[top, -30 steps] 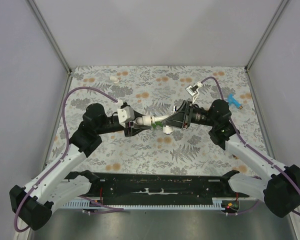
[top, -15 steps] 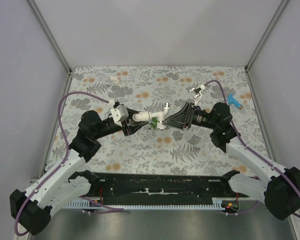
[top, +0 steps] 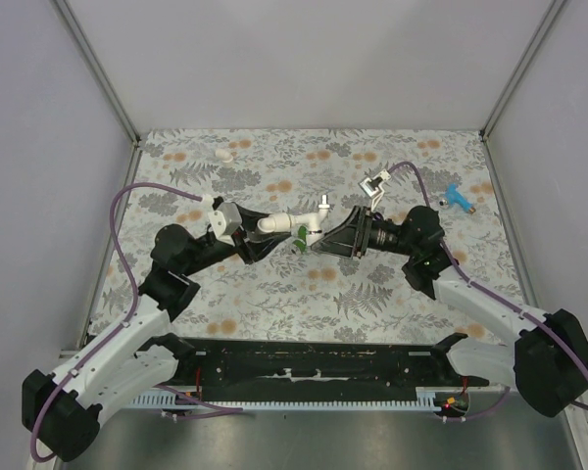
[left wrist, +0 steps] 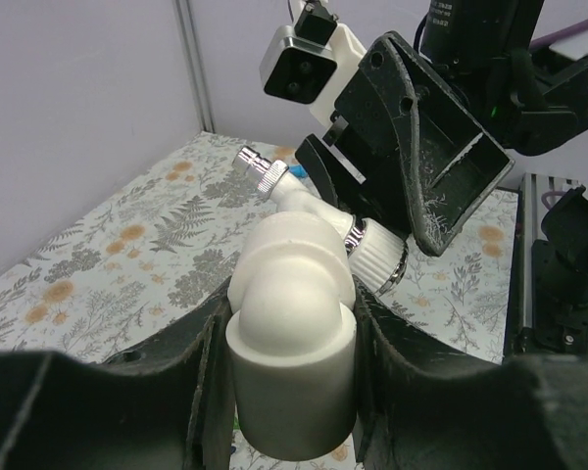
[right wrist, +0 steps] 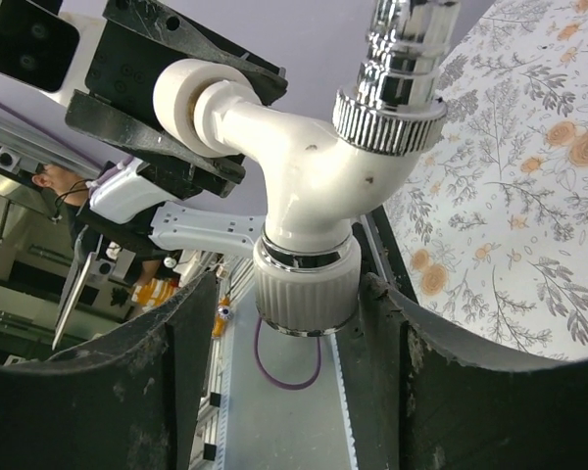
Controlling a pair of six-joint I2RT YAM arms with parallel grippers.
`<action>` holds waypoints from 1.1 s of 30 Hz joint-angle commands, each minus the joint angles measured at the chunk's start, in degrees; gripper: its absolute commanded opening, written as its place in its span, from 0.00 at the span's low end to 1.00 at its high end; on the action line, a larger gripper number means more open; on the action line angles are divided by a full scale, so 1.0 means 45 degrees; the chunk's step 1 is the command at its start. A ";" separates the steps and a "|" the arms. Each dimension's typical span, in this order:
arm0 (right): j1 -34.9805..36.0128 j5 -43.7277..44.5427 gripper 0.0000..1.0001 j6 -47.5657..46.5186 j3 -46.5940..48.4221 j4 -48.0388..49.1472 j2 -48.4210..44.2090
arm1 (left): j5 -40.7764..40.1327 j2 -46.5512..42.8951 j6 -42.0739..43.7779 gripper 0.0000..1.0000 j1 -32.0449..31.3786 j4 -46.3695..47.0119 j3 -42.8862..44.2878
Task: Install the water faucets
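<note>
My left gripper is shut on a white elbow fitting, which fills the left wrist view. The white faucet is joined to that fitting and held above the table, spout up. In the right wrist view its body and ribbed knob sit between my right gripper's fingers. One finger touches the knob and a gap shows at the other. A green faucet lies under them, mostly hidden. A blue faucet lies at the far right.
A small white pipe fitting lies at the far left of the floral table. Grey walls close in the back and sides. A black rail runs along the near edge between the arm bases.
The joined fitting and faucet have stayed roughly in place. The faucet has turned, but its spout still points up.
</note>
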 commanded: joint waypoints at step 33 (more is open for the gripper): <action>-0.0582 0.1976 0.90 -1.1171 0.0736 -0.4436 -0.4342 | 0.0318 -0.0285 -0.0720 0.02 -0.0049 -0.0158 0.0898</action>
